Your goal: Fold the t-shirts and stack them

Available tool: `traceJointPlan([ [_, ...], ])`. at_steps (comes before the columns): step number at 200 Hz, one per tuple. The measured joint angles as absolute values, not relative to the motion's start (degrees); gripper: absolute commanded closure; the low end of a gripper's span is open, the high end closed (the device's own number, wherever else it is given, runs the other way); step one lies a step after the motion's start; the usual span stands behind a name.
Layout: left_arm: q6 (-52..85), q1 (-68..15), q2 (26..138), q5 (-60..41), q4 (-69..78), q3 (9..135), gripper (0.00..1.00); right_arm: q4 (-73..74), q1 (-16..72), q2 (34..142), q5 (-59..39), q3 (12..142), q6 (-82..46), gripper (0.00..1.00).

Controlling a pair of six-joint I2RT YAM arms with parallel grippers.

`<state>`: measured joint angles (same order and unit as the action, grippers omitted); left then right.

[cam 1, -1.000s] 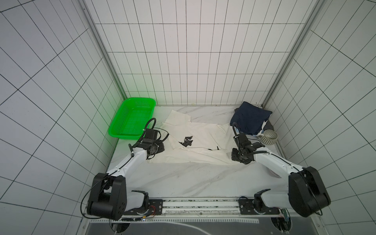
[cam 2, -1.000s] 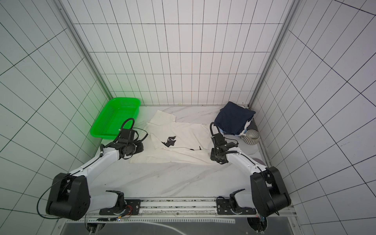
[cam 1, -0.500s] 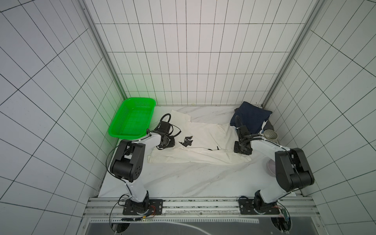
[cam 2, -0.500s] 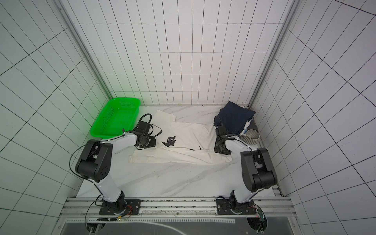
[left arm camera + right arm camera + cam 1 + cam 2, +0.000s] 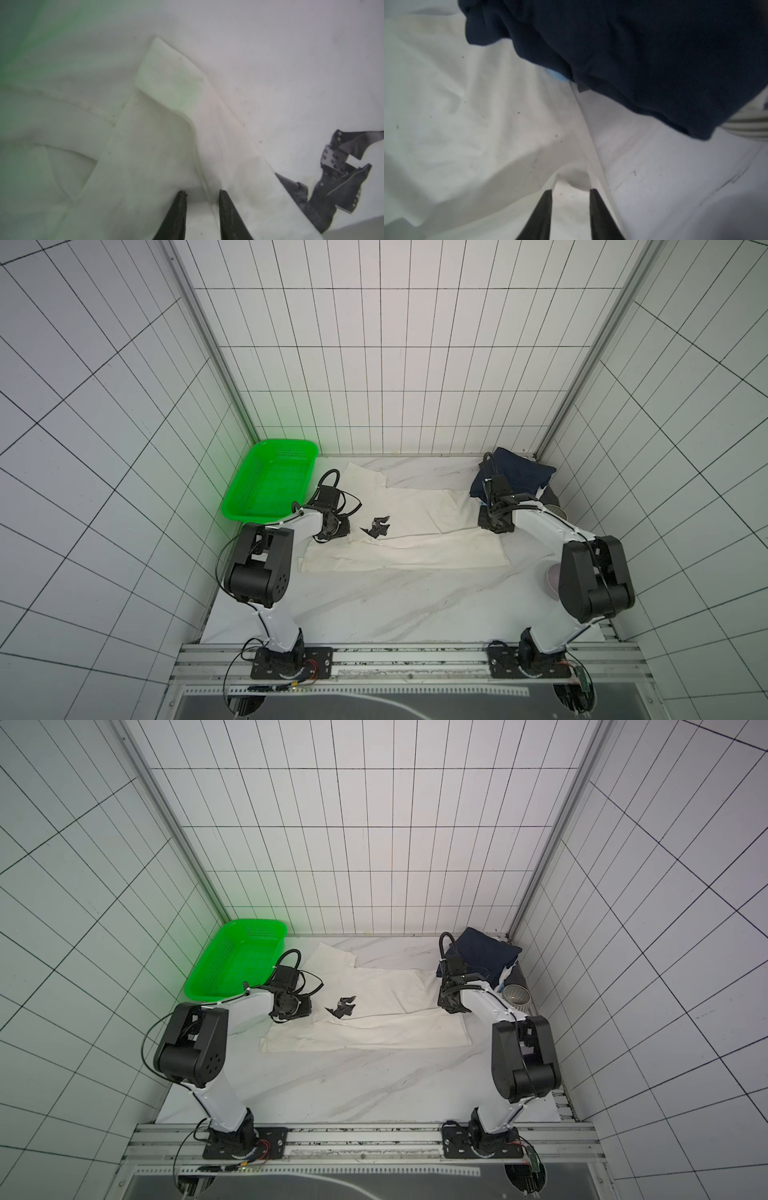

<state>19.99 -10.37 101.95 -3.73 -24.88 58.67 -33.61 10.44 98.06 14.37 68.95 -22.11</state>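
Note:
The cream-white t-shirt [image 5: 415, 560] [image 5: 374, 1036] lies spread across the marble table, with a black print [image 5: 376, 526] near its left side. An upper layer's edge sags between my two grippers. My left gripper [image 5: 338, 529] [image 5: 202, 192] sits at the shirt's left side, its jaws narrowly apart with a fold of cloth between them. My right gripper [image 5: 490, 526] [image 5: 571, 190] is over the shirt's right edge, its jaws apart too, and the cloth bulges at its tips. A folded navy t-shirt [image 5: 519, 477] [image 5: 633, 52] tops a pile at the back right, with light-blue cloth [image 5: 555, 75] showing under it.
A green perforated basket [image 5: 270, 489] stands at the back left, close to my left arm. A ribbed bowl [image 5: 555, 512] sits against the right wall beside the navy pile. A pale round object [image 5: 550, 580] shows behind my right arm's elbow. Tiled walls close three sides.
Both grippers have moved from the shirt's near corners toward the back. The left one also went right, towards the black print. The arms have drawn in, elbows raised.

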Motion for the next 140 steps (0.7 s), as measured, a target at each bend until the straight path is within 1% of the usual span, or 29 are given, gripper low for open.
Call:
traceJointPlan([
  [18, 19.9, -9.65, 101.56, -3.4, -24.27, 58.02, 0.72, -35.51, 10.24, 101.43, 17.76, 72.82, -22.0, 0.52],
  [43, 19.9, -9.23, 100.75, -2.5, -24.08, 57.06, 0.72, -36.4, 11.51, 98.52, 16.43, 71.92, -21.87, 0.52],
  [69, 19.92, -9.15, 100.64, -2.17, -24.21, 56.97, 0.72, -28.18, 17.89, 88.9, 9.08, 62.48, -22.26, 0.55],
  [89, 19.94, -9.1, 100.29, -1.91, -24.08, 56.49, 0.72, -22.81, 21.98, 88.66, 4.34, 55.46, -24.25, 0.59],
  [112, 19.94, -8.34, 98.3, -1.74, -24.36, 54.33, 0.72, -20.47, 21.96, 90.91, 2.96, 47.09, -26.85, 0.6],
  [140, 20.03, -6.74, 95.07, -1.23, -25.67, 51.37, 0.69, -16.93, 21.74, 83.94, 2.83, 39.72, -30.98, 0.6],
])
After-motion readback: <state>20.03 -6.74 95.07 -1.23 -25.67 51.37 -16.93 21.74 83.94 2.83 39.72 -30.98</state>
